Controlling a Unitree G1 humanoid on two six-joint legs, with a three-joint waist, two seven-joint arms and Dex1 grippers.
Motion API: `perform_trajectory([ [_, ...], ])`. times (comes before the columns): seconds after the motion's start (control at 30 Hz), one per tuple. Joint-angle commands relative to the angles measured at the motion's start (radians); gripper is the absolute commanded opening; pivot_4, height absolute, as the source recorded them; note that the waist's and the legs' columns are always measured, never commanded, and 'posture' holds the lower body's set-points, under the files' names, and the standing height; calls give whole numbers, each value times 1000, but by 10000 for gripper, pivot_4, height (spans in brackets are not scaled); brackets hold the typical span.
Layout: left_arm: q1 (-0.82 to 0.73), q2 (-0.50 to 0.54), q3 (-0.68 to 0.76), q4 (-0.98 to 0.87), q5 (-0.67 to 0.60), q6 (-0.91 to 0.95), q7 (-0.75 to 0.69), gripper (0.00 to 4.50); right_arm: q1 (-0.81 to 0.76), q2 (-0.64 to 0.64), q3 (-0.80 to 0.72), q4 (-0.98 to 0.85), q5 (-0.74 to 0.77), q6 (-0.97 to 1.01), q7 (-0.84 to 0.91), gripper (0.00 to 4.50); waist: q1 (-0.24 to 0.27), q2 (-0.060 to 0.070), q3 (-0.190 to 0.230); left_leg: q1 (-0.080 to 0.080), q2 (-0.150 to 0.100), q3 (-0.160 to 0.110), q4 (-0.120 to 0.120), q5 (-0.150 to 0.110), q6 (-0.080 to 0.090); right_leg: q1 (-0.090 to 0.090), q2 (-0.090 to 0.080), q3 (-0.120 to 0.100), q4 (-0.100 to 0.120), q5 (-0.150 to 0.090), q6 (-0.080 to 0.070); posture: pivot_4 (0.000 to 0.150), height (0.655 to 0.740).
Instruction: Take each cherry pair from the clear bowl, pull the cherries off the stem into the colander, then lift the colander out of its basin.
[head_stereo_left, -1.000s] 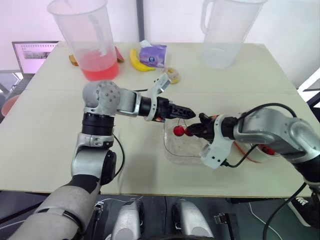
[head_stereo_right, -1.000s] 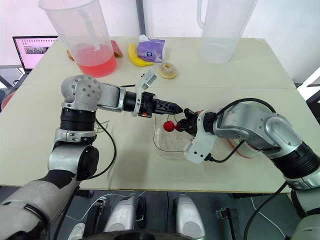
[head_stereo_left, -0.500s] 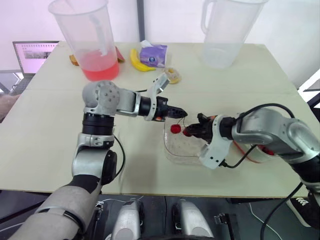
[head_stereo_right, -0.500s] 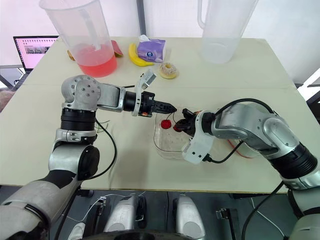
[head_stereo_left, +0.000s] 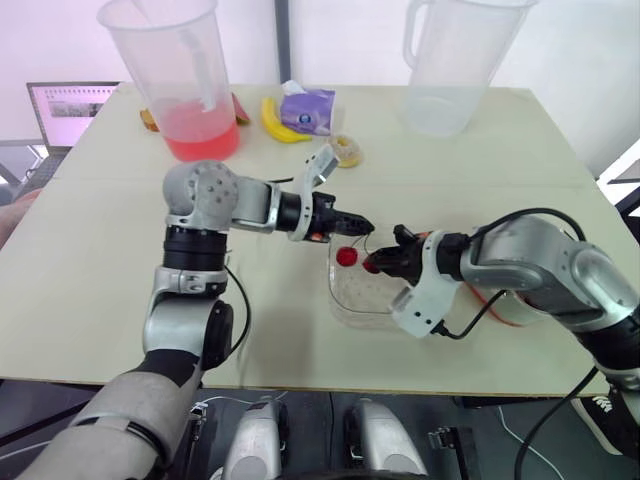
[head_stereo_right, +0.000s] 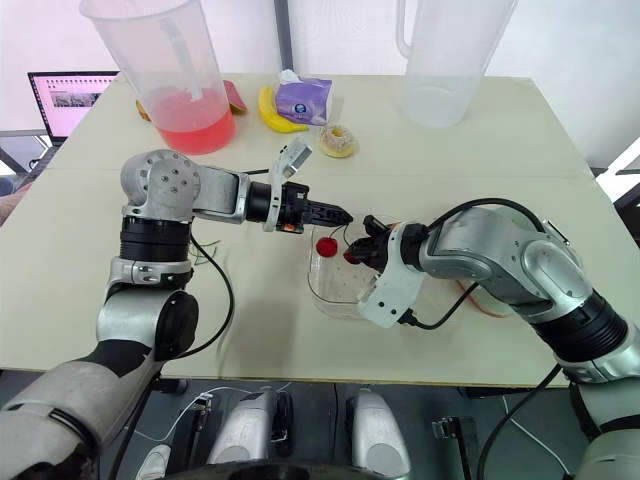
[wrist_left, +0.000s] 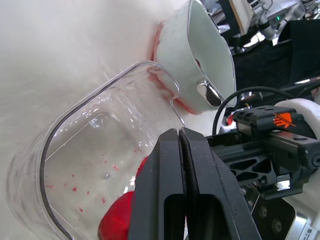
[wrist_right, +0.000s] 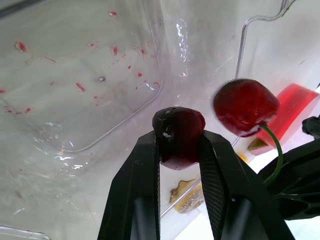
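Observation:
My right gripper (head_stereo_left: 372, 264) is shut on one dark red cherry (wrist_right: 178, 131) just above the clear bowl (head_stereo_left: 365, 290). The pair's second cherry (wrist_right: 246, 106) hangs free beside it, and its green stem (wrist_right: 275, 150) runs to my left gripper (head_stereo_left: 362, 225). In the left wrist view the left fingers (wrist_left: 170, 165) are pressed together, pinching the stem over the bowl. The bowl holds only red juice specks. The colander in its basin stands just beyond the bowl on the right, mostly hidden behind my right arm.
At the back of the table stand a pitcher with red liquid (head_stereo_left: 190, 90) and an empty pitcher (head_stereo_left: 450, 70). Between them lie a banana (head_stereo_left: 280, 122), a purple tissue pack (head_stereo_left: 306, 108) and a small ring-shaped pastry (head_stereo_left: 347, 150). A laptop (head_stereo_left: 65, 110) sits far left.
My left gripper went from open to shut, closing on the stem. The right gripper and the cherry pair drifted a little to the left over the bowl.

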Motion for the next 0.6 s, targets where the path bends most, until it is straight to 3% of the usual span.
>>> perform_trajectory([
  [0.03, -5, 26, -33, -40, -9, -16, -35, 657, -11, 4, -42, -33, 18, 6, 1, 6636, 0, 0, 0, 0, 0, 0, 0, 0, 0, 0, 0, 0, 0, 0, 0, 1500, 7400],
  [0.3, -9, 70, -85, -39, -7, -55, -90, 657, -6, 0, -44, -34, 11, -11, -2, 6636, 0, 0, 0, 0, 0, 0, 0, 0, 0, 0, 0, 0, 0, 0, 0, 1500, 7400],
  [0.43, -16, 66, -77, -22, -3, -57, -92, 12961, 0, 0, -46, -43, 12, -6, 1, 6636, 0, 0, 0, 0, 0, 0, 0, 0, 0, 0, 0, 0, 0, 0, 0, 1500, 7400],
  [0.6, -18, 57, -67, -18, -3, -57, -91, 39519, 9, 8, -54, -53, 11, 25, 6, 6636, 0, 0, 0, 0, 0, 0, 0, 0, 0, 0, 0, 0, 0, 0, 0, 1500, 7400],
])
